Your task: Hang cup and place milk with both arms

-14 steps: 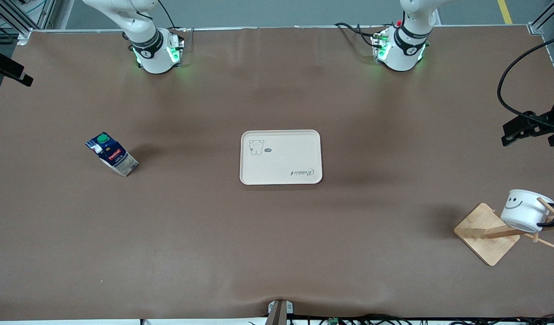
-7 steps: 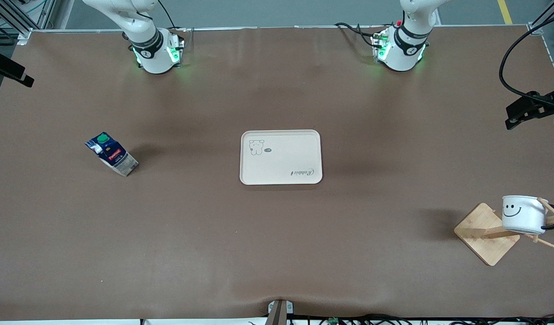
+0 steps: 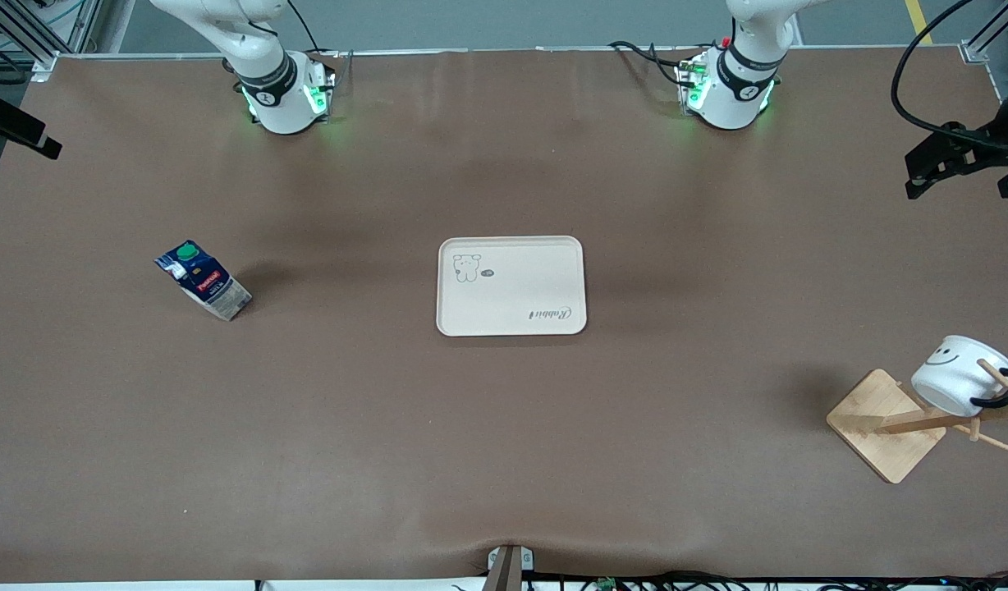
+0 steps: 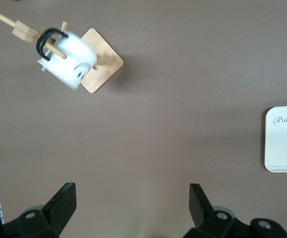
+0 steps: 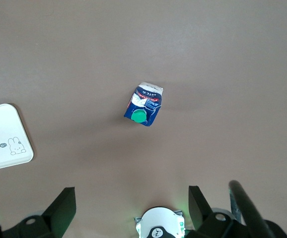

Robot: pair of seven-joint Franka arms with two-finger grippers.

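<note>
1. Covering the whole work area, a brown table surface (image 3: 504, 427) fills the front view from edge to edge; a grey floor strip with a yellow line shows along the top of the frame.
2. Cream tray (image 3: 510, 286) with a rabbit drawing, flat at the centre of the frame.
3. Milk (image 3: 202, 280), dark-blue carton with green cap, standing on the table in the left-middle of the frame, well apart from the tray; centred in the right wrist view (image 5: 144, 104).
4. Cup (image 3: 961, 375), white with a smiley face, tilted, hanging by its black handle on a peg of the wooden rack (image 3: 886, 425) at the lower right of the frame.
5. Left gripper (image 3: 935, 162), at the upper right edge of the frame, up over the table, jaws apart and holding nothing; its wrist view shows both fingers wide.
6. Right gripper (image 5: 132, 201), over the table near the right arm's base, fingers wide apart, empty.
</note>
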